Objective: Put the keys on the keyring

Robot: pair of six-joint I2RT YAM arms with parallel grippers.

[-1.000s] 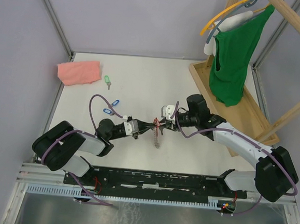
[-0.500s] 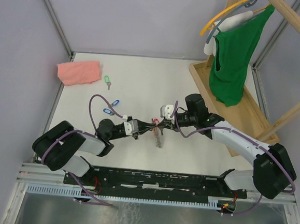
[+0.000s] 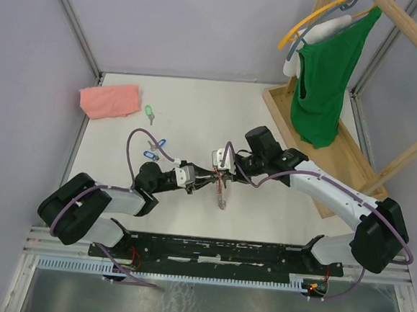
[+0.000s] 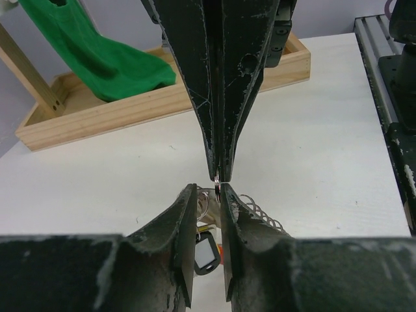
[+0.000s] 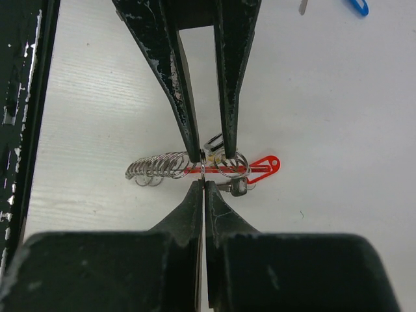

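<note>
1. No legible text, brand, number or sign in any view.
2. Black tag on the keyring: it has a pale window, with nothing readable in it.
3. Red key tag: plain face, no marking visible.
4. Blue key tags: too small in the top view to tell any marking.
</note>
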